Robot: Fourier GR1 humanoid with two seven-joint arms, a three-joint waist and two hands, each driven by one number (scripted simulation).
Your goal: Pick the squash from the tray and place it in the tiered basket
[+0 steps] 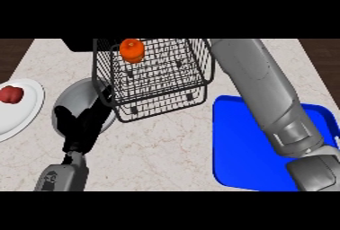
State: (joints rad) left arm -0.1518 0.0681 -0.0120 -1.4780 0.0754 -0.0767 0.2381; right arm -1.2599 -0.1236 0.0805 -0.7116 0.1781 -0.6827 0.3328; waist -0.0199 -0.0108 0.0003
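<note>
At the far side of the pale marbled desk [166,148], the small orange squash [131,49] sits inside the black wire tiered basket [156,76], up near the basket's back left corner. It no longer lies on the flat blue tray [246,148], which shows bare blue at the right. The squash stands roughly upright, its short length running away from the viewer.

The robot's right arm, a long grey forearm, rises from the lower right, crosses over the tray and reaches toward the basket's upper right edge. The right hand itself is out of view past the top of the picture, so whether its fingers are apart or together cannot be told. The squash lies to the left of where that forearm ends, and nothing visible touches it.

The left hand [78,128] rests low at the left, just beside the basket, fingers relaxed and holding nothing, over a round grey bowl [69,96]. Further left, a white plate [20,119] carries a red fruit [11,94].

Judging from this, the placing looks done, and the right arm need only draw back.
</note>
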